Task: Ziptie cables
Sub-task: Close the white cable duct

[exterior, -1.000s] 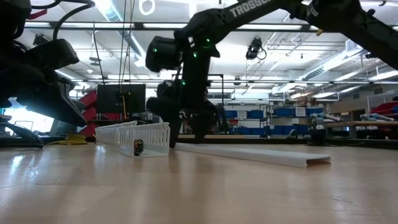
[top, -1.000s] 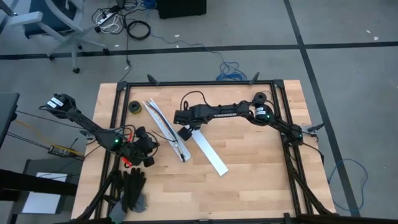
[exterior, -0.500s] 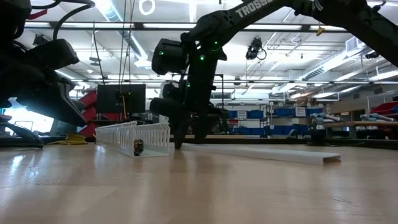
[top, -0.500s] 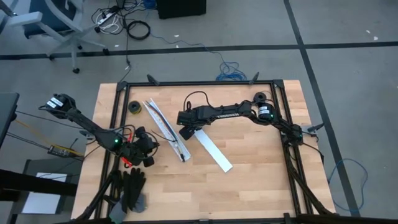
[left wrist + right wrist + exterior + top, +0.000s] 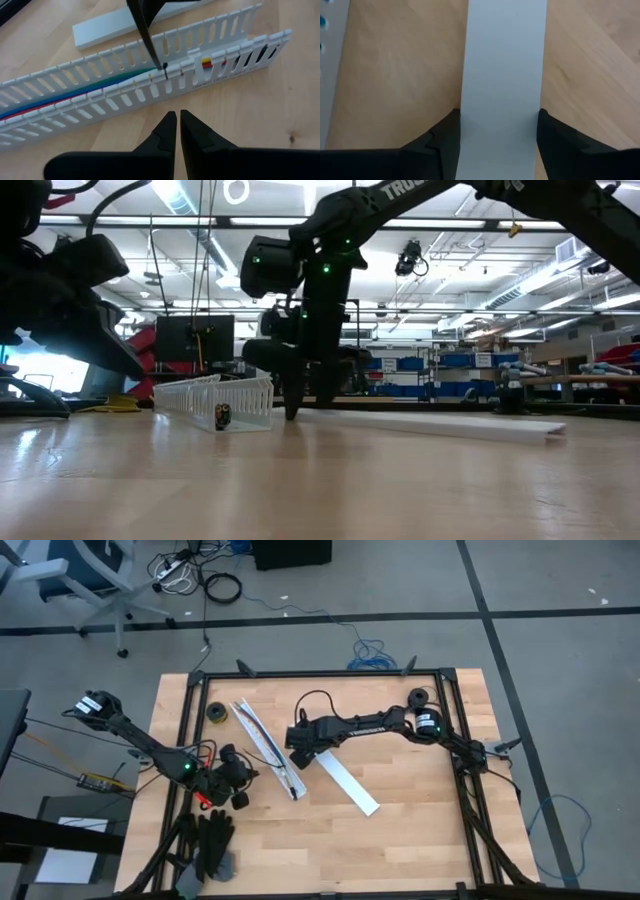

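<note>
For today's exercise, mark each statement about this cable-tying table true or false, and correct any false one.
1. The cables lie inside the slotted channel. True.
2. The right gripper grips the flat white strip by its edges. True.
3. The left gripper is wide open. False: it is shut.
4. The flat white strip covers the channel. False: it lies on the table beside it.
5. A dark roll sits near the channel's end. True.

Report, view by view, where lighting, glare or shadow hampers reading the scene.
Low view: bright ceiling lights behind turn the right gripper into a silhouette; the table shows sheen. High view: even light, soft shadows only. Left wrist view: evenly lit, the cables show their colours plainly inside the slotted channel. Right wrist view: the white strip is bright, without glare.
</note>
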Controlling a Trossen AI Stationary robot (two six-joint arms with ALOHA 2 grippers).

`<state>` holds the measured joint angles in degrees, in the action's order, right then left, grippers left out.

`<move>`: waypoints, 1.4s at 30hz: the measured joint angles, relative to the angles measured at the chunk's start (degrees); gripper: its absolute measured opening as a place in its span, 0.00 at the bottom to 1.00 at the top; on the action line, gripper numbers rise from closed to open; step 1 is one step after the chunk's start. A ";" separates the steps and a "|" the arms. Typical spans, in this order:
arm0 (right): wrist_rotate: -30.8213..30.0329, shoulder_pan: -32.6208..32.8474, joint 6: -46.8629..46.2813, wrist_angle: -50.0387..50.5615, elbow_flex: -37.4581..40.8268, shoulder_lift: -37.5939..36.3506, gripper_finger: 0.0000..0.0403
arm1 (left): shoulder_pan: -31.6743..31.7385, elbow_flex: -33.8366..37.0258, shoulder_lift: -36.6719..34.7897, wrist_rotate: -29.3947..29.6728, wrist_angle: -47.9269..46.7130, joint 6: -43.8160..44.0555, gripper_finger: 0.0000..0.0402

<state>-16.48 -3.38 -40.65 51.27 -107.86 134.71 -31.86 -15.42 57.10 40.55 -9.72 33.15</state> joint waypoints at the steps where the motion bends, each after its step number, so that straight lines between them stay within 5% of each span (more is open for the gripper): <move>1: -0.51 0.32 0.03 0.39 0.09 -0.36 0.50 | 0.00 0.00 0.00 0.01 0.28 -0.03 0.00; 10: -1.63 3.00 -0.55 3.52 0.20 -1.42 0.50 | 0.02 0.00 4.67 -1.23 4.36 0.02 0.00; 26: -10.51 11.26 -7.62 9.60 0.03 -4.54 0.50 | 2.03 -0.11 23.38 -3.20 27.14 -3.66 0.00; 42: -11.60 18.50 -11.86 7.85 -0.10 -11.25 0.51 | 10.89 -0.86 26.21 -3.44 37.66 -13.35 0.00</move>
<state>-28.08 15.12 -52.51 59.11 -107.96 123.46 -20.97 -16.28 83.31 37.11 27.94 19.80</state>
